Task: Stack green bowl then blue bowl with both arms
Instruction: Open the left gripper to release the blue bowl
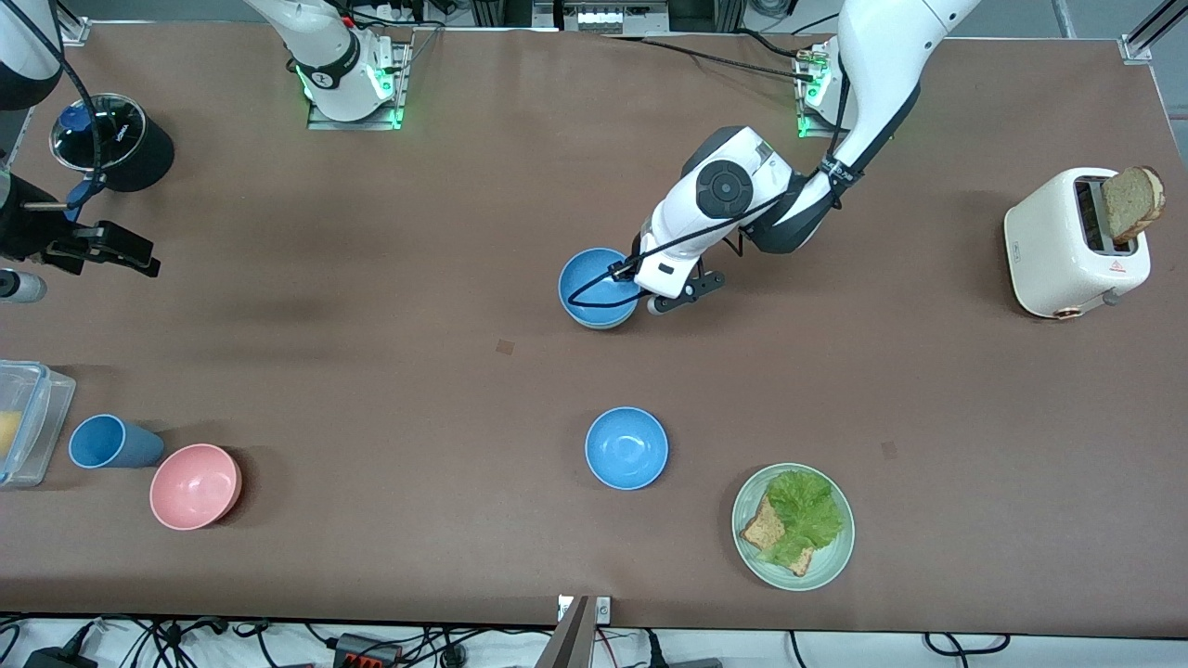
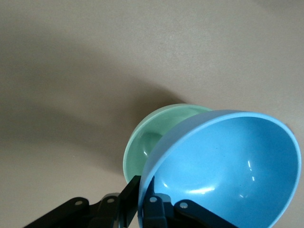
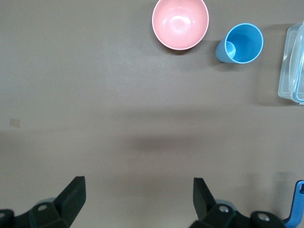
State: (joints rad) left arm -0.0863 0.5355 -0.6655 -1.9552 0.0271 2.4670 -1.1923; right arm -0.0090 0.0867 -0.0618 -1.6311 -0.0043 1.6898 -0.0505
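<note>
Left wrist view: left gripper (image 2: 145, 204) clamped on blue bowl (image 2: 228, 166) rim, bowl tilted over green bowl (image 2: 147, 142) mid-desk (image 1: 371, 325). Right gripper (image 3: 137, 194) wide open, waits at right arm's end

White lettering runs across the side of the black pot (image 1: 113, 141) at the right arm's end of the tabletop, too small to read; the toaster (image 1: 1067, 243) bears a small red warning triangle

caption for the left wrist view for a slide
Left gripper holds the blue bowl by its rim, tilted over the green bowl.
</note>
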